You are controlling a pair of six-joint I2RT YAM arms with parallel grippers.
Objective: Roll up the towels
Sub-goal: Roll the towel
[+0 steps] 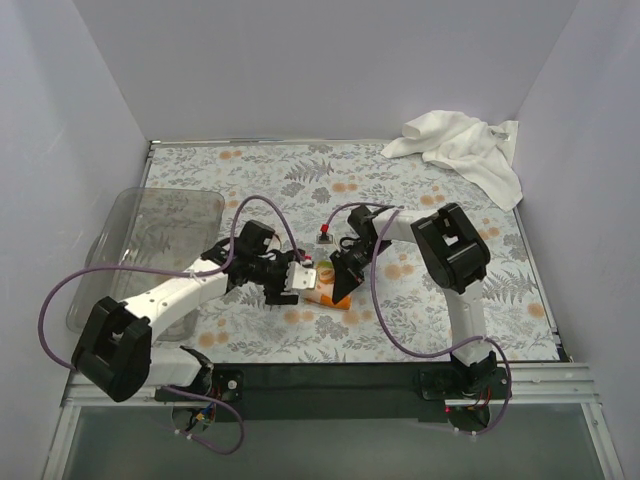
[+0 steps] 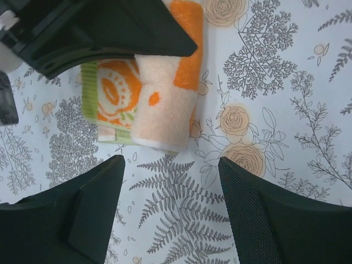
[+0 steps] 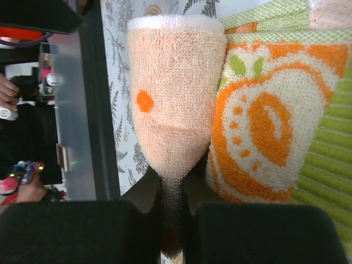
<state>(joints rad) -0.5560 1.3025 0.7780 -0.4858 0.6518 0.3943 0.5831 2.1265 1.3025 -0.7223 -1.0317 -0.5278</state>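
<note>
Pinches a raised peach fold of the small printed cloth (image 3: 176, 110) in the right tool (image 3: 173, 220), jaws pressed together on the fabric. Holds the left tool (image 2: 170, 170) spread just beside that cloth, gripping nothing. Finds the cloth partly rolled at the middle of the surface (image 1: 520, 290), the large white towel (image 1: 460, 145) crumpled well apart in the far right corner.

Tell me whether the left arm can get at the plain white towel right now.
Probably not: the white towel lies bunched in the far right corner, and the right arm, pinching the printed cloth, stands across the way.
</note>
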